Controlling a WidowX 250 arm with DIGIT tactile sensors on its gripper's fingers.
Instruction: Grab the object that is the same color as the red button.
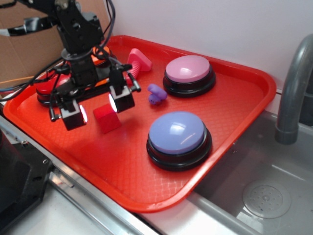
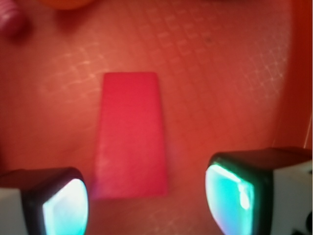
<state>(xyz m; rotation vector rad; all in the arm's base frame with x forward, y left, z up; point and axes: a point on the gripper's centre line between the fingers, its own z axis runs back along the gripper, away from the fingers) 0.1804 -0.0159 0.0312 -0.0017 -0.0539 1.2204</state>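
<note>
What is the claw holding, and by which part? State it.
Nothing. The claw is open, its fingers apart above the red block, which lies on the tray untouched.

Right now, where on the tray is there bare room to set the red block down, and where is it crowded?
Bare tray: the near strip in front of the red block and left of the blue button, plus the far right corner beyond the pink button. Crowded: the back left, under the open hand, around the red button and pink bolt.

Tray (image 1: 230, 122) textured red plastic; red block (image 1: 106, 119) matt; buttons glossy.
</note>
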